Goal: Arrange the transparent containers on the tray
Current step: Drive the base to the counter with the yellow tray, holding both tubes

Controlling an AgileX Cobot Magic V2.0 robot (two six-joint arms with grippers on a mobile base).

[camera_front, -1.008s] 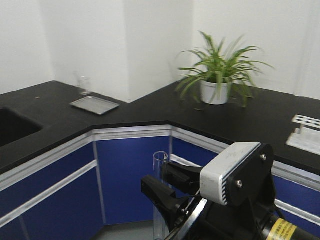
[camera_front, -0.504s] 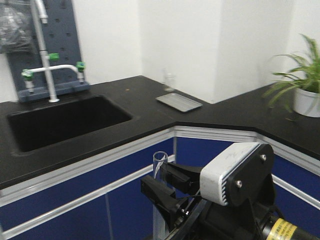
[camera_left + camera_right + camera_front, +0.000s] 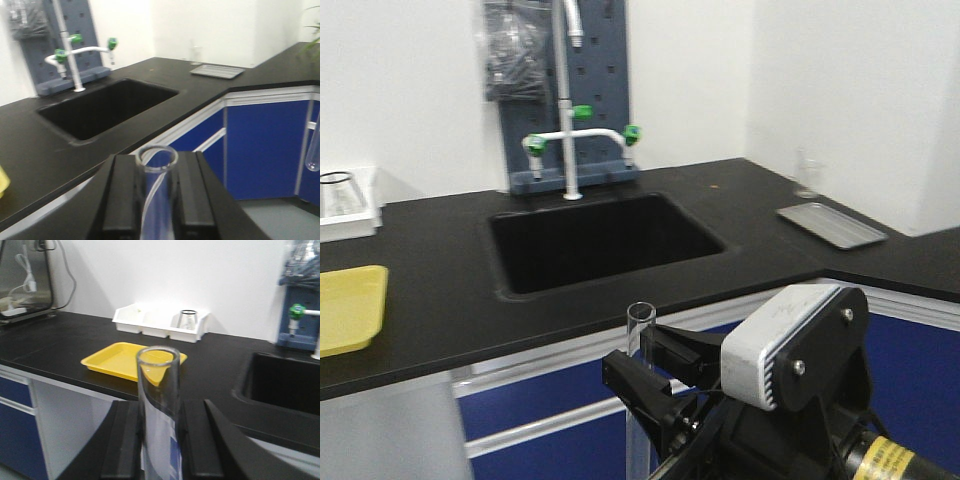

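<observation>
Left gripper [image 3: 156, 161] closed on tube A [image 3: 156, 205], held upright; right gripper [image 3: 159, 410] closed on tube B [image 3: 158, 385], its rim well above the fingers. Both tubes are off the counter, in front of the sink [image 3: 600, 245]. Yellow tray [image 3: 117, 359] lies left of the sink; 3 white bins [image 3: 150, 330], also left of it, stand at the wall, 1 holding a glass vessel [image 3: 188, 319].

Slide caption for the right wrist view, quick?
Right gripper holds a clear glass tube upright, with the yellow tray and white bins ahead on the black counter.
</observation>
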